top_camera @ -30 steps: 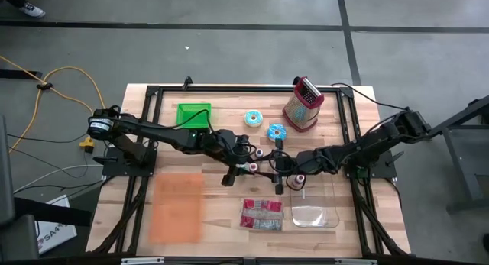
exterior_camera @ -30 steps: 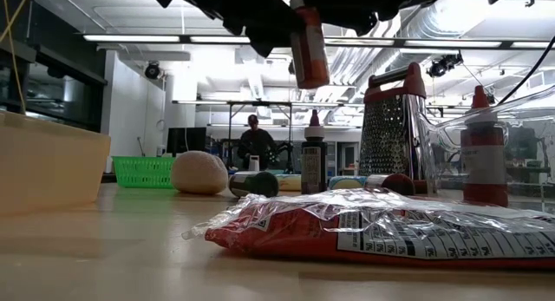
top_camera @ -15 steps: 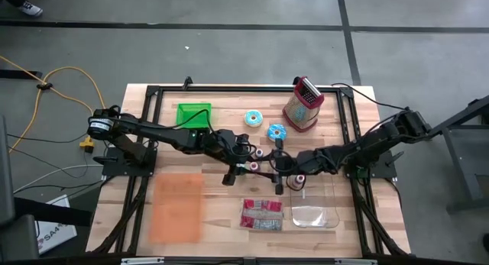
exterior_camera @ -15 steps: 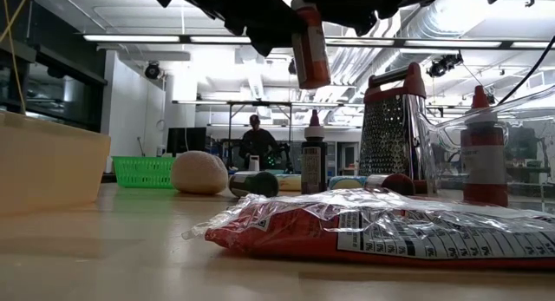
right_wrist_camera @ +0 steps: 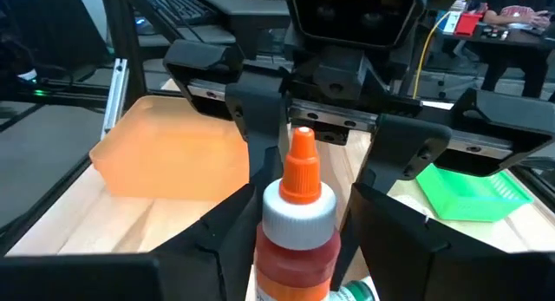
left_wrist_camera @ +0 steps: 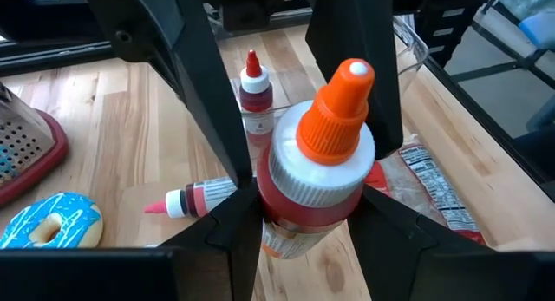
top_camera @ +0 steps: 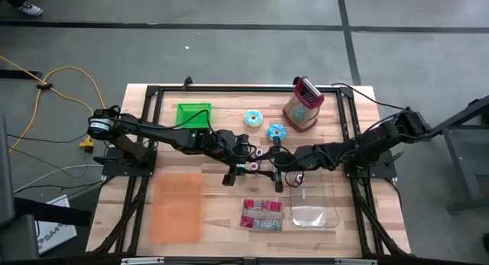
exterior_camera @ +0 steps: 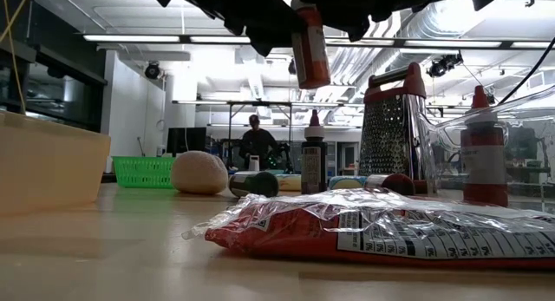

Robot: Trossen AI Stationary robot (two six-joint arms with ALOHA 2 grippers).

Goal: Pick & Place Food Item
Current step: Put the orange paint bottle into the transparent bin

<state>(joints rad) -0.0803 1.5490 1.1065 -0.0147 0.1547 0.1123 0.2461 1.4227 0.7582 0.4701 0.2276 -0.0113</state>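
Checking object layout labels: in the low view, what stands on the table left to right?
Orange translucent bin → green mesh basket → beige round lump → dark sauce bottle → metal box grater → red squeeze bottle.

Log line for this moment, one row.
left claw: gripping sauce bottle, airborne | right claw: open around bottle | handover not yet done

Little legible text. White box (top_camera: 53,233) on the floor off the table's near-left corner: dark lettering, looks like "SA4", rest unclear. Clear snack bag (exterior_camera: 381,227) near the table's front edge: white nutrition-panel print, lines too small to read. Bottle labels unreadable.
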